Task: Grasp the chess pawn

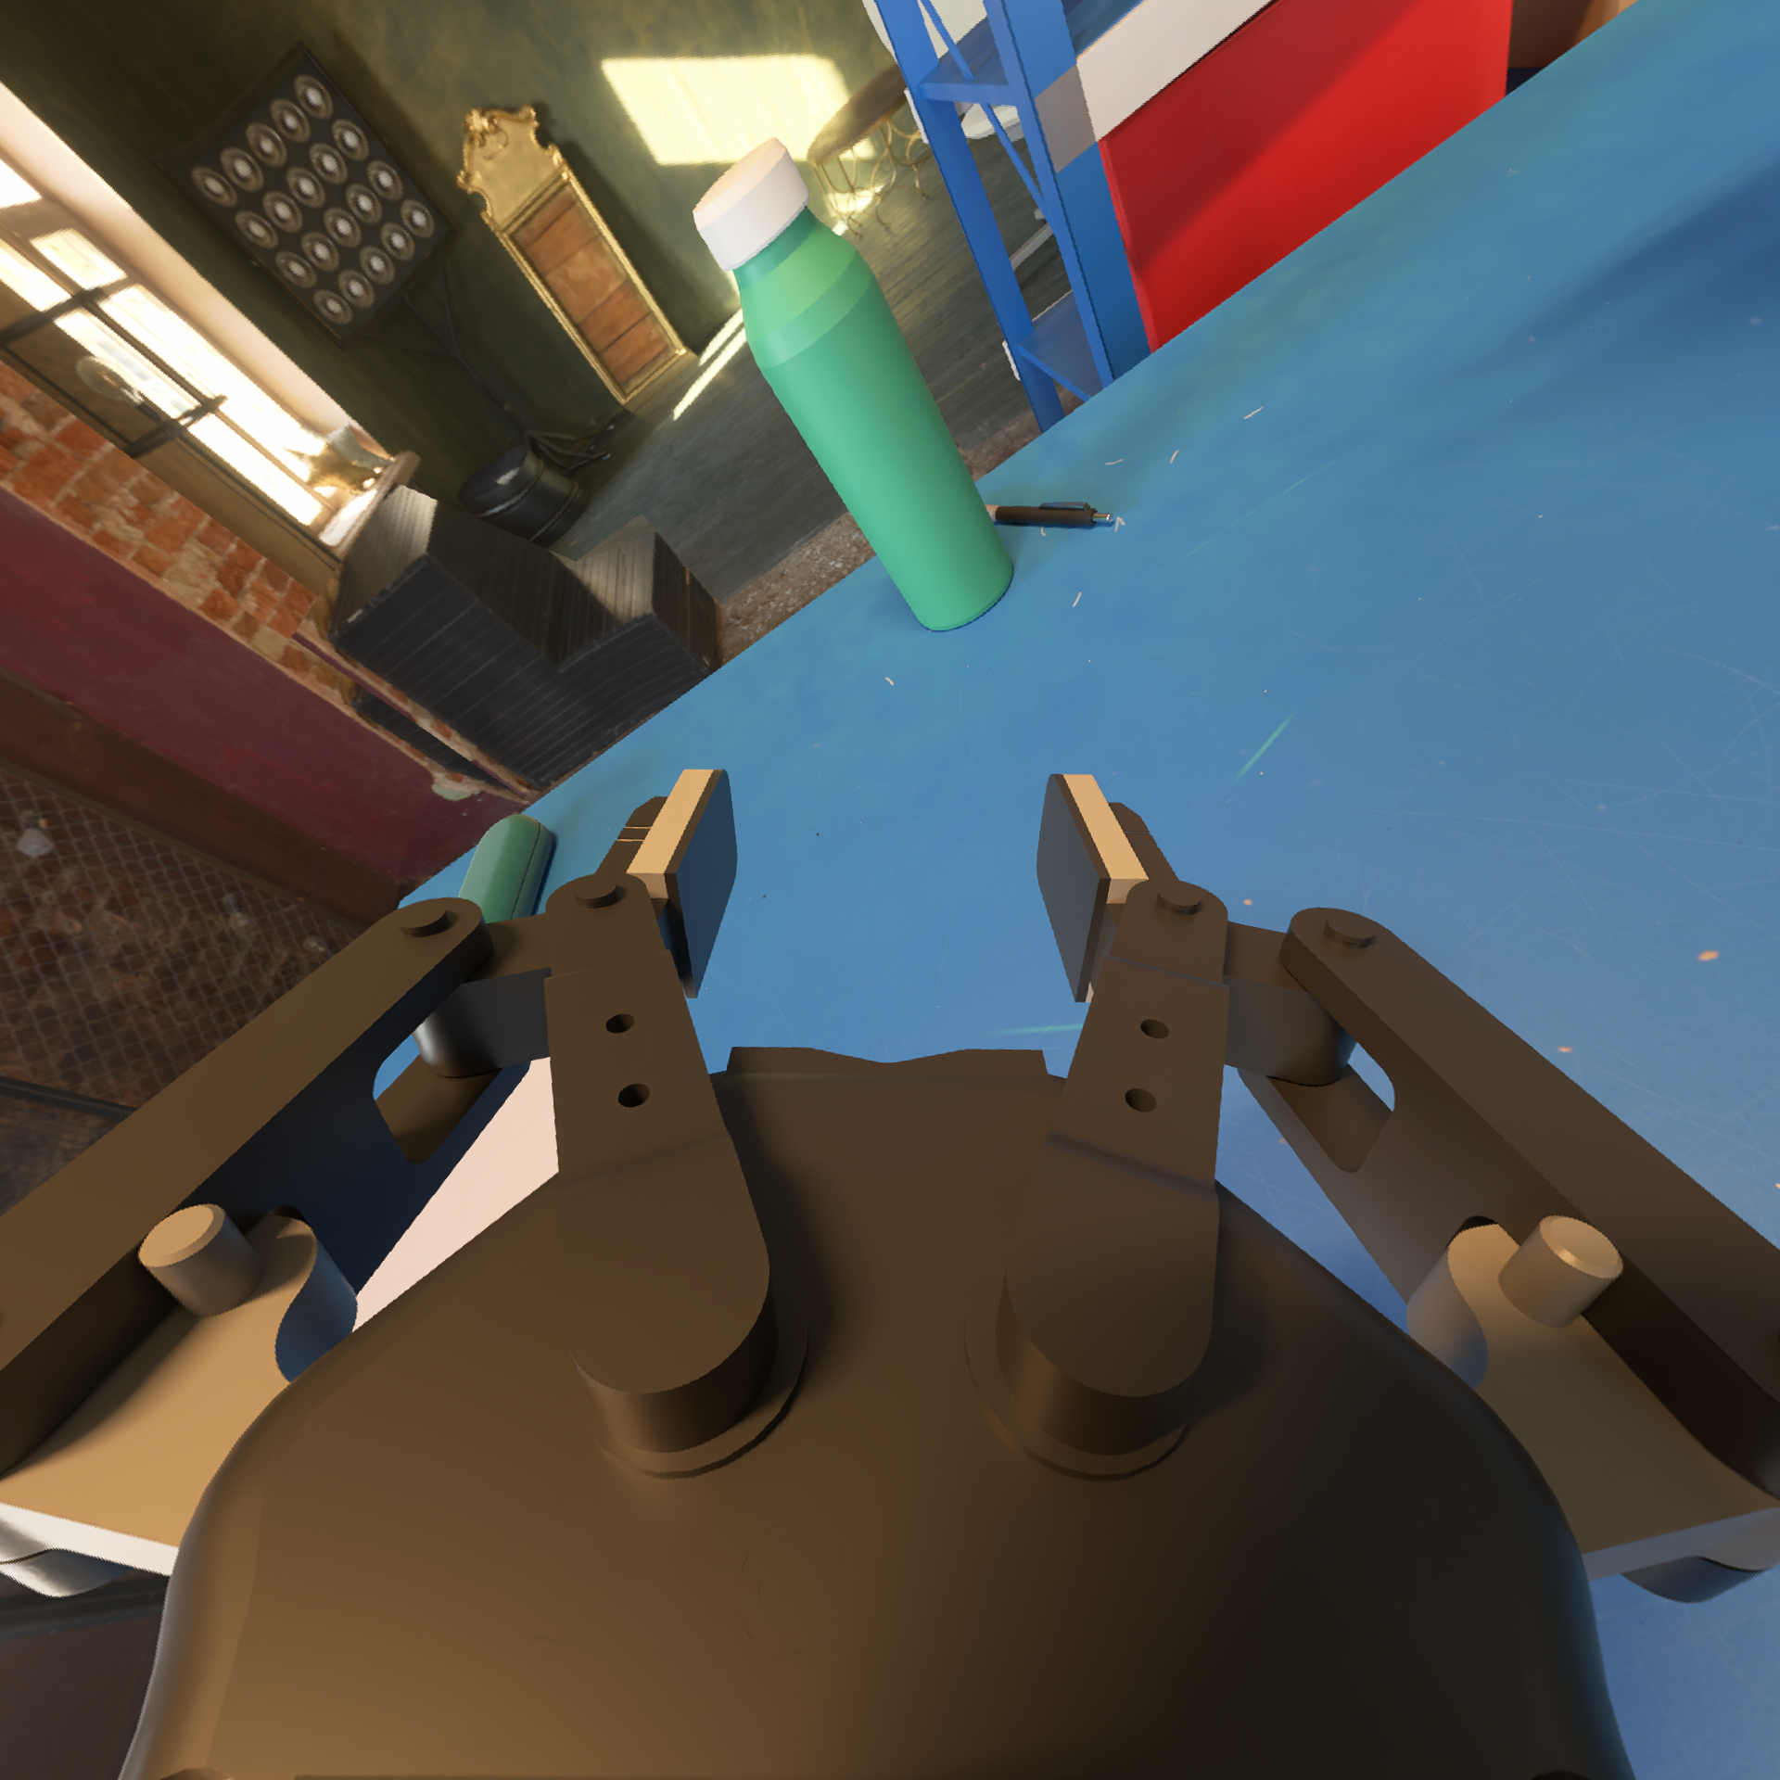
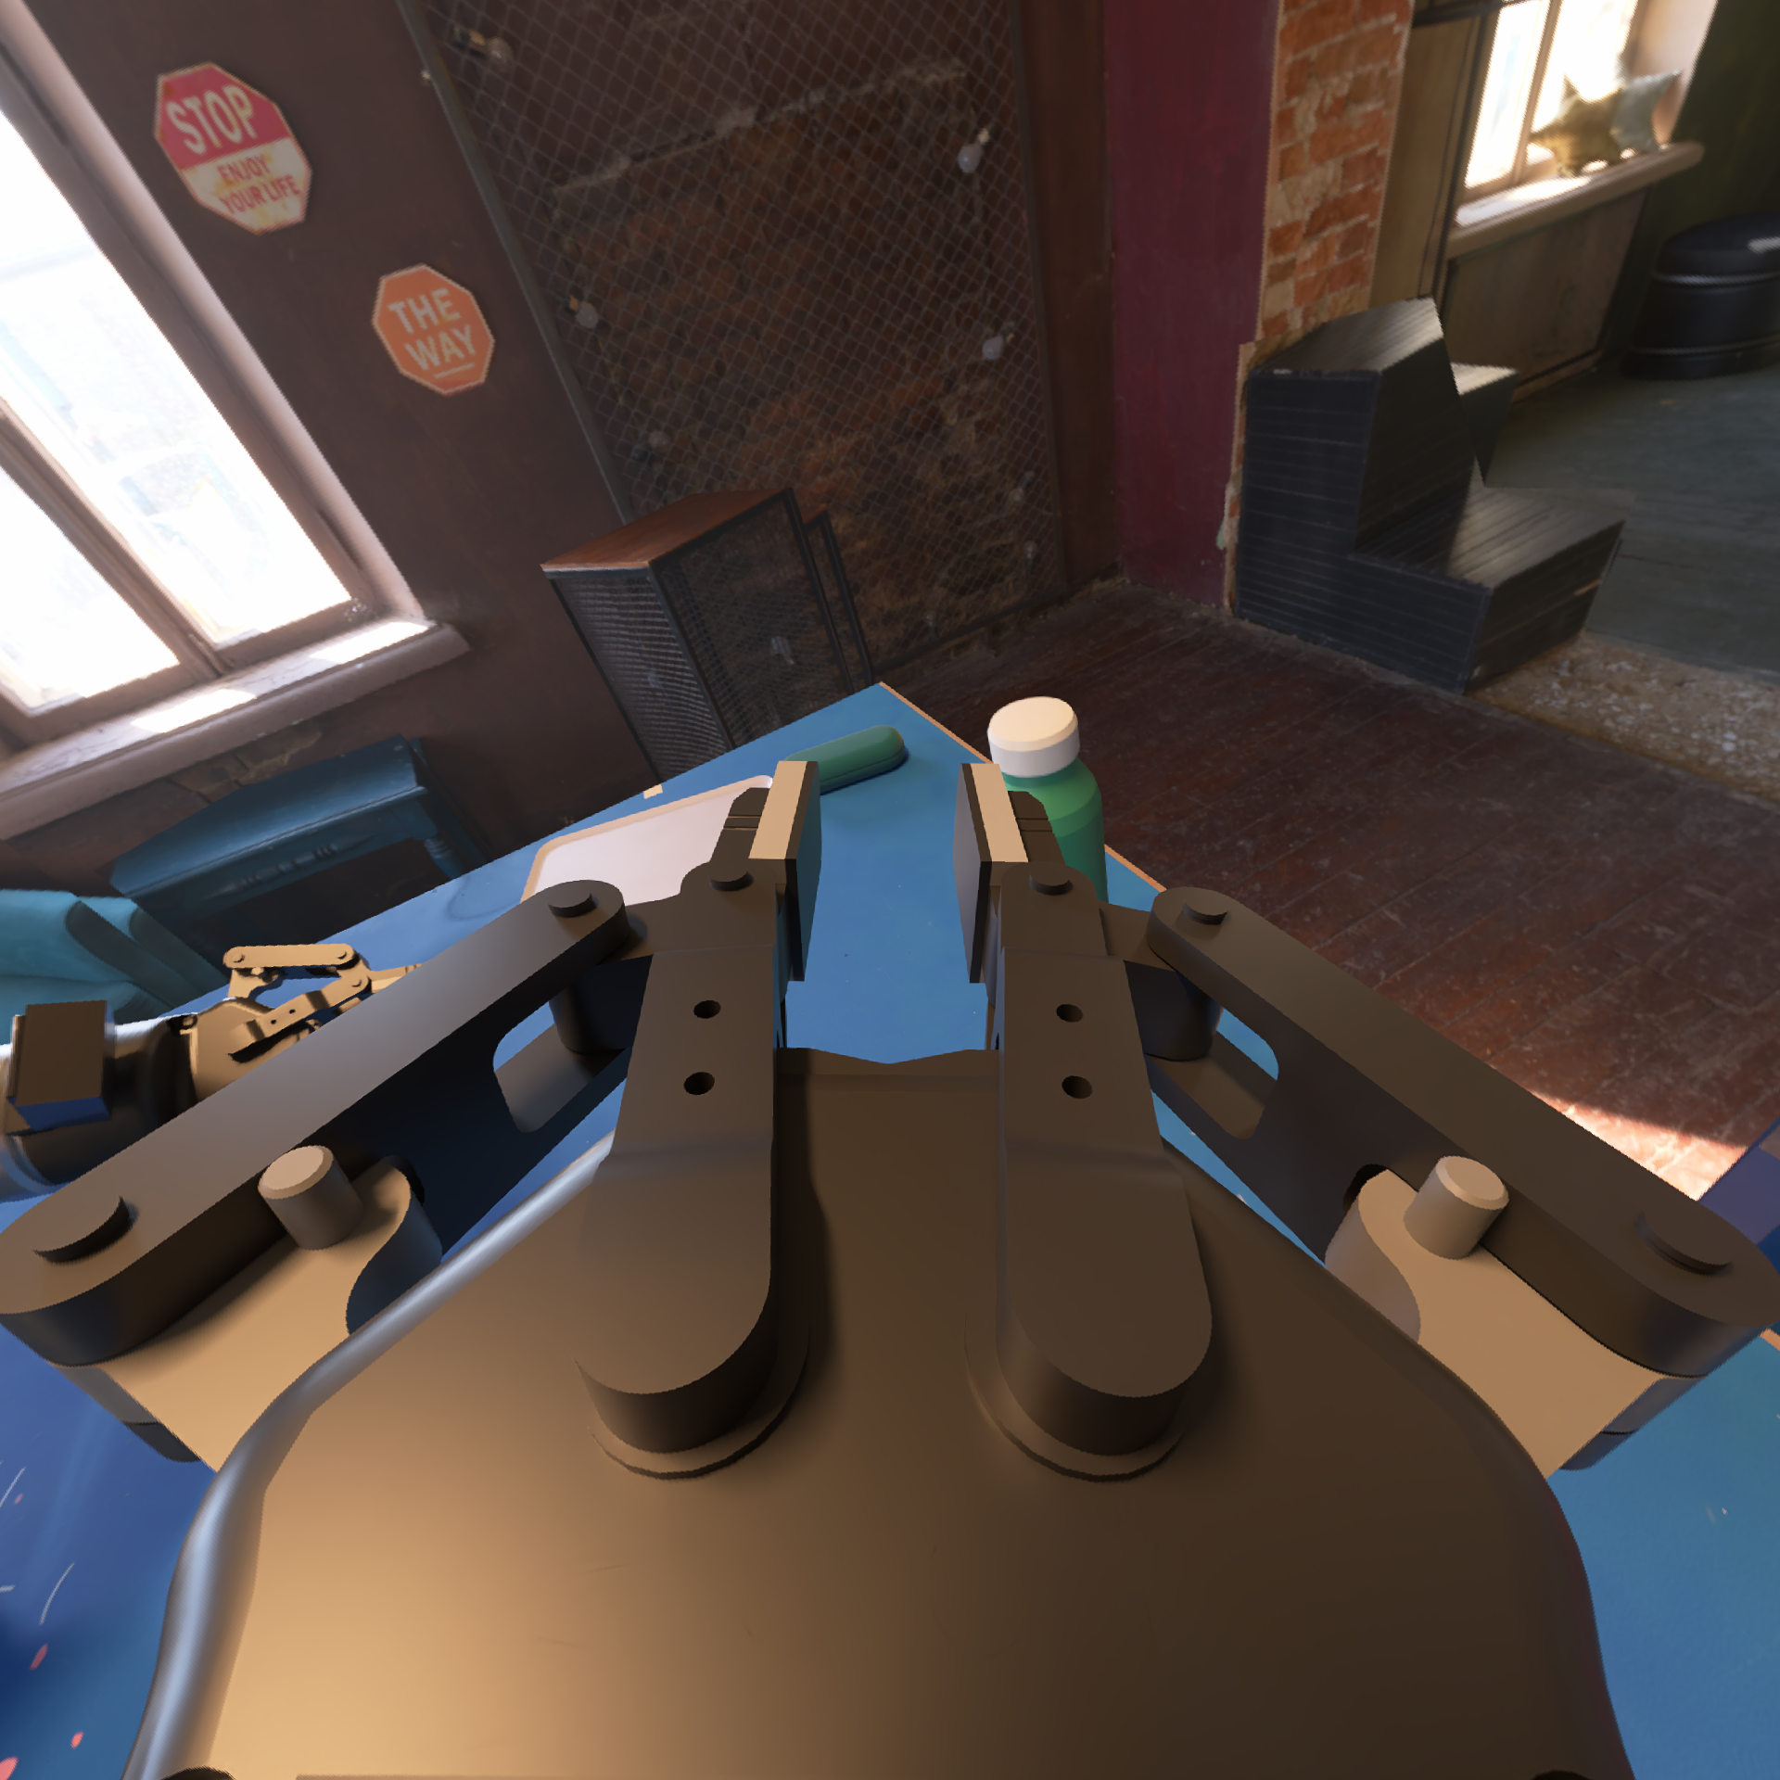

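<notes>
No chess pawn shows in either view. My left gripper [image 1: 881, 872] is open and empty, low over the blue table [image 1: 1348, 771]. My right gripper [image 2: 886, 867] is open with a narrower gap and holds nothing, above the same table [image 2: 881, 992]. The left gripper also shows at the left edge of the right wrist view [image 2: 289, 992]. A green bottle with a white cap [image 1: 867, 414] stands upright ahead of the left gripper near the table's edge; it also shows just behind my right finger in the right wrist view [image 2: 1045, 780].
A black pen [image 1: 1050, 515] lies behind the bottle. A green oblong case [image 1: 506, 867] [image 2: 852, 756] lies at the table's edge. A white tray [image 2: 636, 838] sits left of the right gripper. A red and white box [image 1: 1281, 164] and blue frame [image 1: 1011, 193] stand beyond.
</notes>
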